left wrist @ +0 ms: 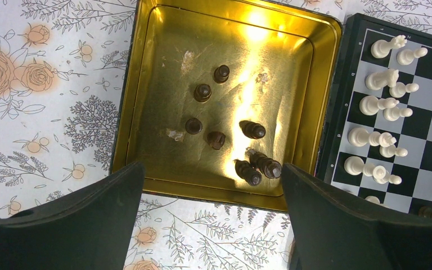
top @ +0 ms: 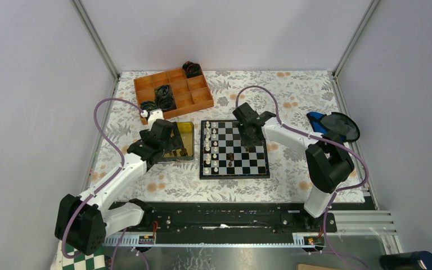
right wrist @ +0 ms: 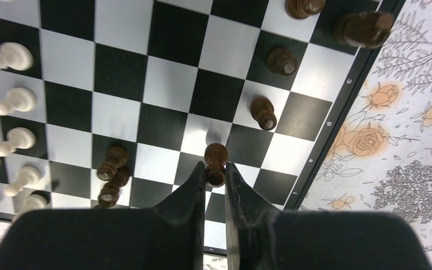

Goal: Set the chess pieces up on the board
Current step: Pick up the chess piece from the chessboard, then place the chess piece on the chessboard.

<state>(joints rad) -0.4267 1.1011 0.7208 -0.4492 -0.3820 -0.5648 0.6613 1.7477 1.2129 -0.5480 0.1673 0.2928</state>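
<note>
The board (top: 234,175) lies mid-table, with white chess pieces (top: 211,147) in two columns along its left side. In the right wrist view my right gripper (right wrist: 215,171) is shut on a dark brown pawn (right wrist: 215,156) standing near the board's (right wrist: 169,84) right edge. More dark pieces (right wrist: 263,112) stand along that edge, and two others (right wrist: 111,169) are nearer the middle. My left gripper (left wrist: 212,166) hangs open over the near rim of a gold tin (left wrist: 146,84). Several dark brown pieces (left wrist: 202,91) lie or stand inside it.
An orange wooden compartment tray (top: 197,100) holding black coiled objects sits at the back left. A blue and black object (top: 334,126) lies at the right. A green-and-white checkered sheet (top: 84,262) shows at the bottom left. Walls enclose the table.
</note>
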